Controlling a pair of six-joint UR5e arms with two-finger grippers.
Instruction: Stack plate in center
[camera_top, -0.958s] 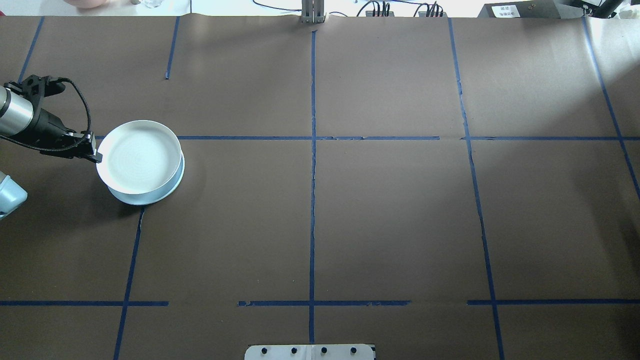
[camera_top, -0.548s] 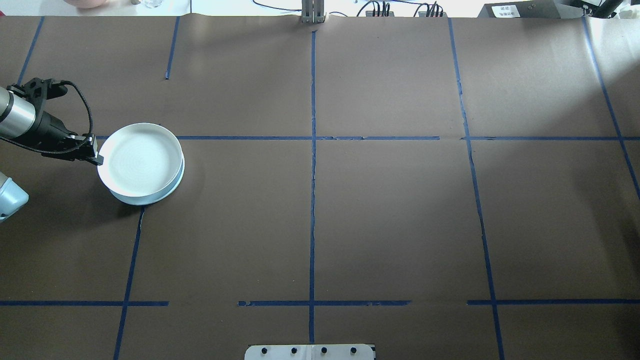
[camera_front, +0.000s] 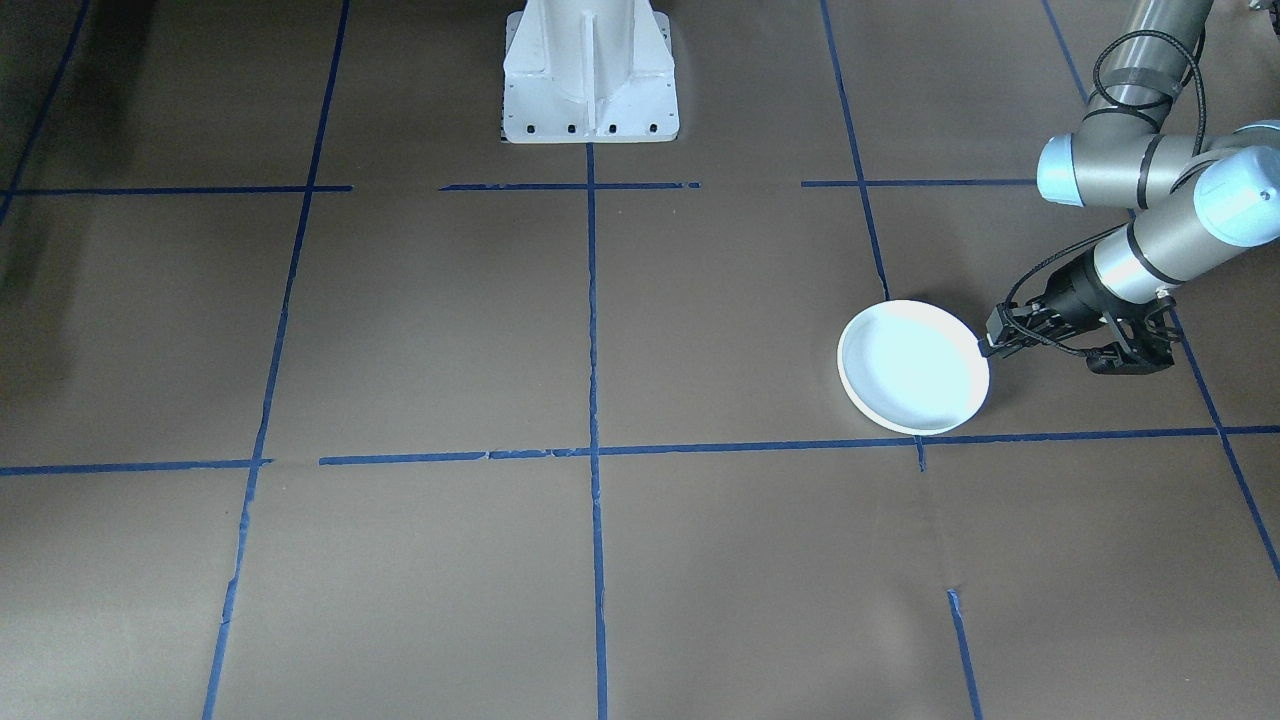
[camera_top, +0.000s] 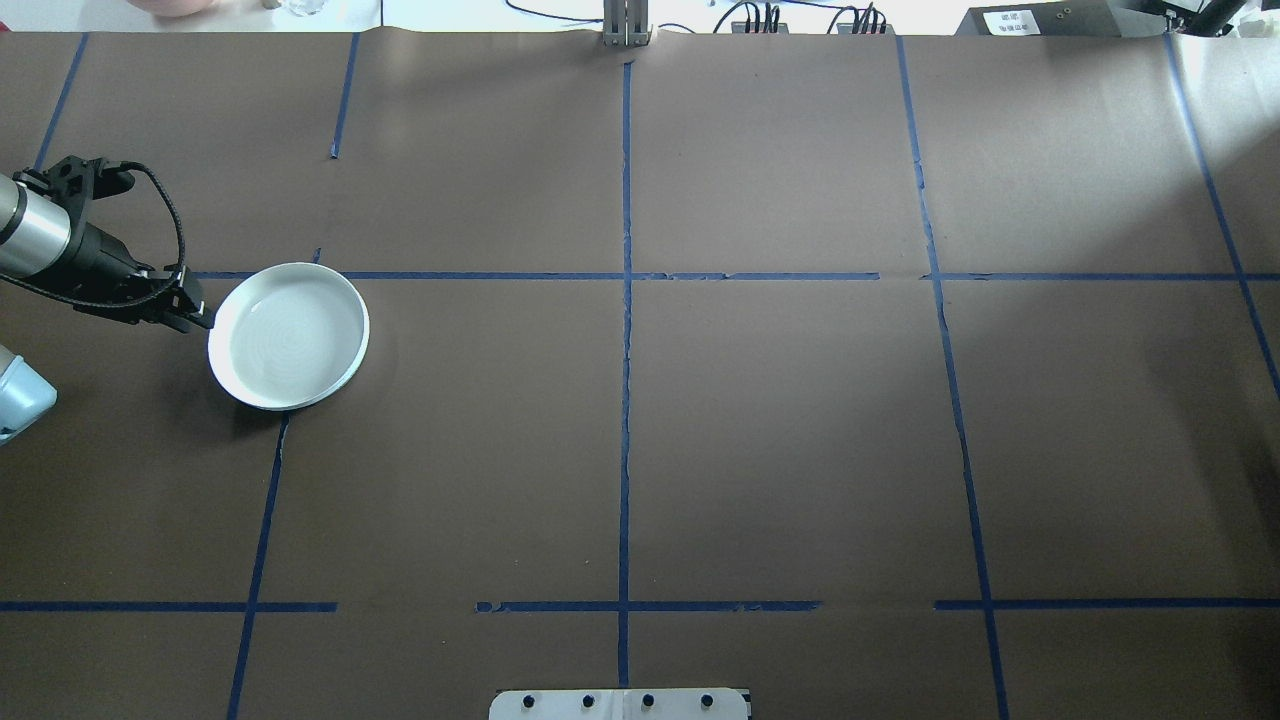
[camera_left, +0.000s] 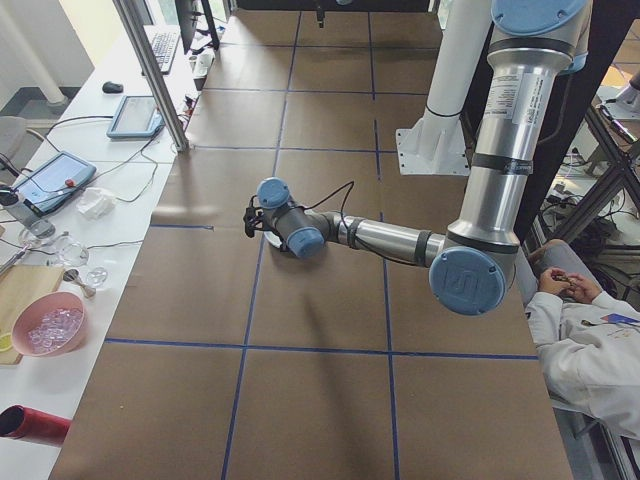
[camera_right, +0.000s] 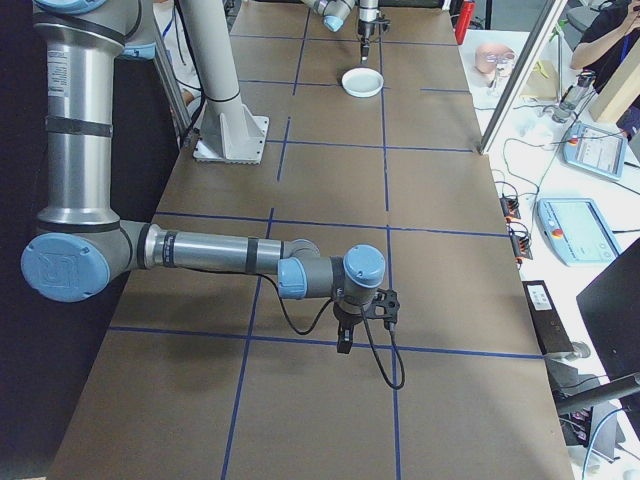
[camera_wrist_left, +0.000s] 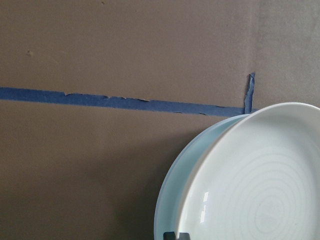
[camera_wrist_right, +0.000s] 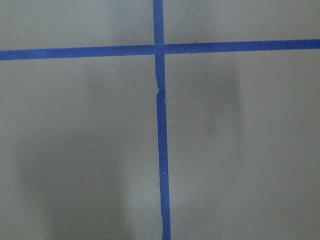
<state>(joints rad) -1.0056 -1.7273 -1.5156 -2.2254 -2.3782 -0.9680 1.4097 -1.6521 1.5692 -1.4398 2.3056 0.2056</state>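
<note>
A white plate (camera_top: 288, 336) sits at the table's left side, nested on a light blue plate (camera_wrist_left: 171, 200) of which only a thin rim shows. My left gripper (camera_top: 200, 320) reaches in low from the left and meets the white plate's left rim (camera_front: 978, 345). A dark fingertip (camera_wrist_left: 176, 235) lies over that rim, but the gripper has opened and let go of it. My right gripper (camera_right: 343, 347) hangs just above a tape crossing at the table's right end. It shows clearly only in the exterior right view, so I cannot tell its state.
Blue tape lines (camera_top: 625, 300) divide the brown table into squares. The robot's white base (camera_front: 590, 80) stands at the near middle edge. A side bench holds tablets and a pink bowl (camera_left: 48, 325). A seated person (camera_left: 590, 340) is beside the table's left end.
The white plate, held raised over the light blue plate before, has come down and now nests on it. My left gripper stayed where it was.
</note>
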